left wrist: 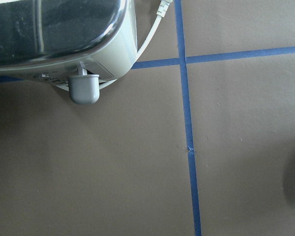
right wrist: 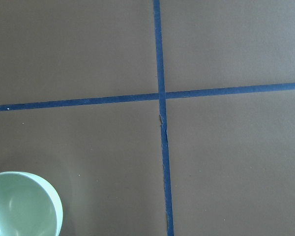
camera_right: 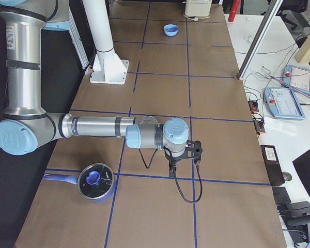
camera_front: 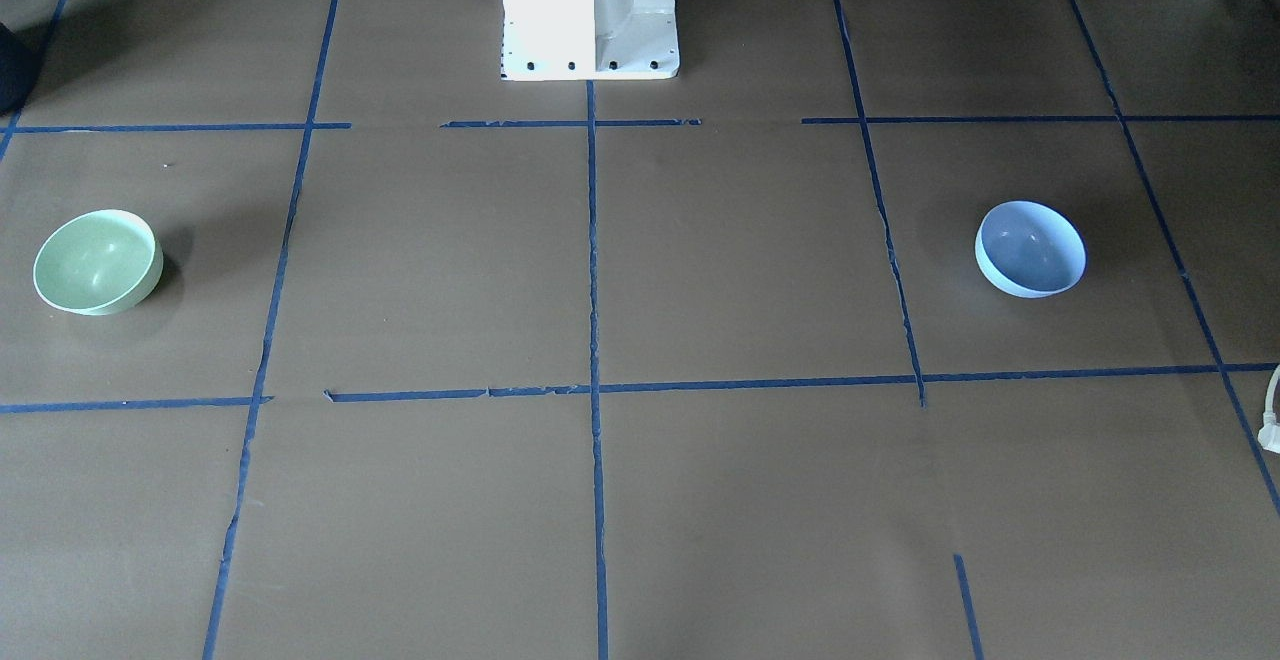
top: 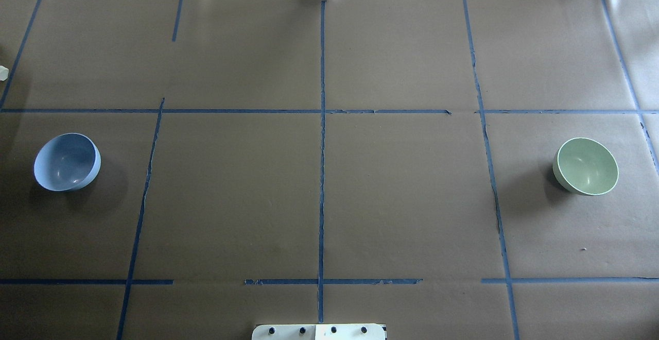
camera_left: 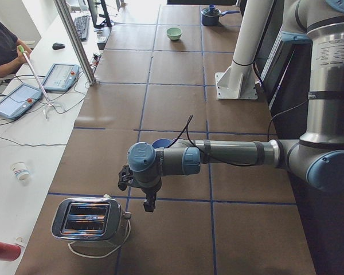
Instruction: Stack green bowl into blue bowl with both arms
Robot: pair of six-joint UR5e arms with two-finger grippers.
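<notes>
While below the right gripper (camera_right: 171, 170), green bowl (right wrist: 20, 206) off-centre (upright, apart)

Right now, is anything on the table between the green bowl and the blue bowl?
Nothing visible. In the overhead view the green bowl sits far right and the blue bowl far left; the table between them shows only its brown covering and blue tape lines. The front-facing view agrees.

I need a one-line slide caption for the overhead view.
Blue bowl at left, green bowl at right, far apart, not yet stacked.
</notes>
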